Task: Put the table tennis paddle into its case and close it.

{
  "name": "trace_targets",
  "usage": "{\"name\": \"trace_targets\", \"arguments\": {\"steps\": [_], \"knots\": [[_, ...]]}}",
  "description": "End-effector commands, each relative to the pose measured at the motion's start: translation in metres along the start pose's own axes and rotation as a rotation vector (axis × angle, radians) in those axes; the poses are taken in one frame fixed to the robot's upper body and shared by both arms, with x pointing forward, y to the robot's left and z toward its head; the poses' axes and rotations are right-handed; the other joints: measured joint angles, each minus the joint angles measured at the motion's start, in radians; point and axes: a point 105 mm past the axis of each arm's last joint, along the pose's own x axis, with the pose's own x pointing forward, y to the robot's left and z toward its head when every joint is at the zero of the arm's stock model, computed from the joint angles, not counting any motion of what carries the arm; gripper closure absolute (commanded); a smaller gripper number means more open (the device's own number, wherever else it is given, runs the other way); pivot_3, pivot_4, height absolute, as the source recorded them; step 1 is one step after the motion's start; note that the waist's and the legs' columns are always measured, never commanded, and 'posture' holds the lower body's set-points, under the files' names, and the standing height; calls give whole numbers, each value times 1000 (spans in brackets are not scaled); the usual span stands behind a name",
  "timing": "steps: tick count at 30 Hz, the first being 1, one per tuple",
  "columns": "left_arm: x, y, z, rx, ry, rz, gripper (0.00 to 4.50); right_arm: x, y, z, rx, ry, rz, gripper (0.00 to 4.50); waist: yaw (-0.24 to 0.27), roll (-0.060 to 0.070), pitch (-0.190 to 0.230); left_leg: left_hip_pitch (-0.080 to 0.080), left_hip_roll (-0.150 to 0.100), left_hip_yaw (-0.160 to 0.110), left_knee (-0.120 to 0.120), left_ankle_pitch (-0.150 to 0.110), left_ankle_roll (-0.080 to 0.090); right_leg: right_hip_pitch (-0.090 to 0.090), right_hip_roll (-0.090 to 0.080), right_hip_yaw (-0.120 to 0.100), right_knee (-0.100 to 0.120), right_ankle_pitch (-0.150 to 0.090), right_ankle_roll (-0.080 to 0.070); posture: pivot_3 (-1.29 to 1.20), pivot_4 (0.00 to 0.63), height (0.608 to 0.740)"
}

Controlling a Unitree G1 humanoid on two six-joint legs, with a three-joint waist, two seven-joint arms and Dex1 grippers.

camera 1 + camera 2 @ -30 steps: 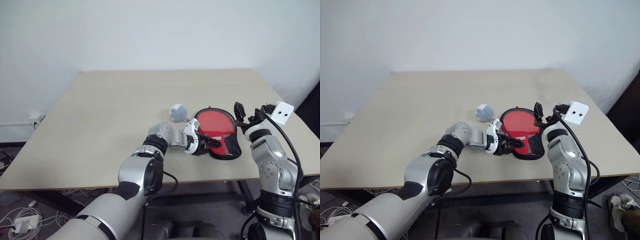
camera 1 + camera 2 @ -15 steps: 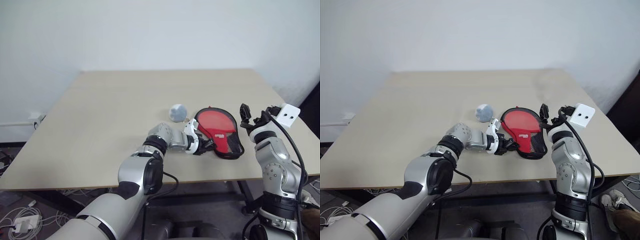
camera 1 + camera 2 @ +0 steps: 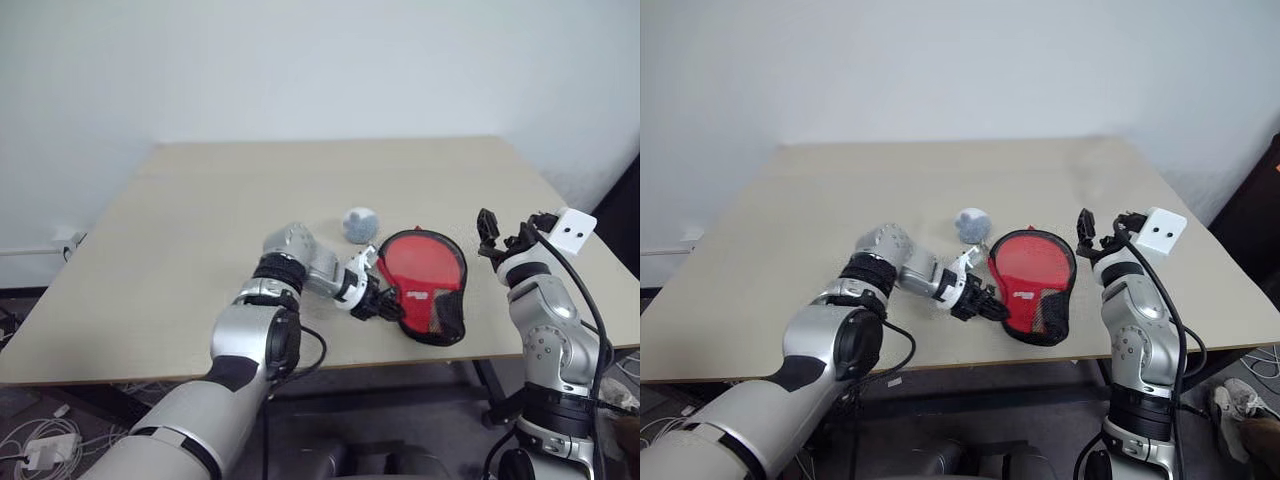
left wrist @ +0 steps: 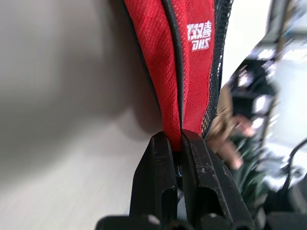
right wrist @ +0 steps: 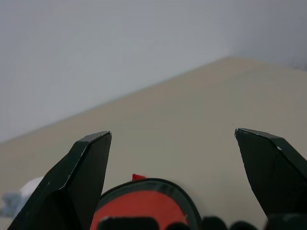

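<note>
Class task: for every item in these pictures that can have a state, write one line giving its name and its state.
case: lying on the table, gripped at its narrow end, tilted towards the table's front edge.
left gripper: shut on the case, fingers pinching the red fabric.
right gripper: open, held above the table beside the case, holding nothing.
ball: resting on the table behind the case, free.
table: bearing the case and ball.

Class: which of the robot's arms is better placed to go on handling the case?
Left. Its gripper is already shut on the narrow end of the case, while the right gripper hangs open in the air beside it, touching nothing.
</note>
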Motion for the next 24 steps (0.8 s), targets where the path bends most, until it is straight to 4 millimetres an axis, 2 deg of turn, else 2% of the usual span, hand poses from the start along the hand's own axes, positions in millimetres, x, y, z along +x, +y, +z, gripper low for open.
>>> {"name": "trace_targets", "arguments": {"steps": [1,5,14,18,21,24], "knots": [[-11,1,-4,26,28,-25,4494,1,3,13,-36,-41,20,0,-1,0,0,0,0,0,0,0,0,0,0,0,0,0,0,0,0,740],[-11,1,-25,88,121,-119,4494,3,3,9,-54,-22,24,0,-2,0,0,0,0,0,-2,0,-1,-1,0,1,0,0,0,0,0,740],[-11,-1,-65,134,303,-182,4494,5,6,6,-87,-1,41,0,1,0,0,0,0,0,-2,0,-1,-1,0,2,0,0,0,0,0,740],[-15,0,-72,125,322,-186,4494,4,2,7,-93,4,25,0,3,0,0,0,0,0,-2,0,-1,-1,0,2,0,0,0,0,0,740],[-15,10,-68,150,287,-94,4494,2,-1,4,-96,12,16,0,6,0,0,0,0,0,-2,0,0,-1,0,2,0,0,0,0,0,740],[-15,11,-68,226,257,-37,4494,1,-1,1,-93,19,13,0,6,0,0,0,0,1,-2,0,0,-1,0,2,0,0,0,0,0,740]]}}
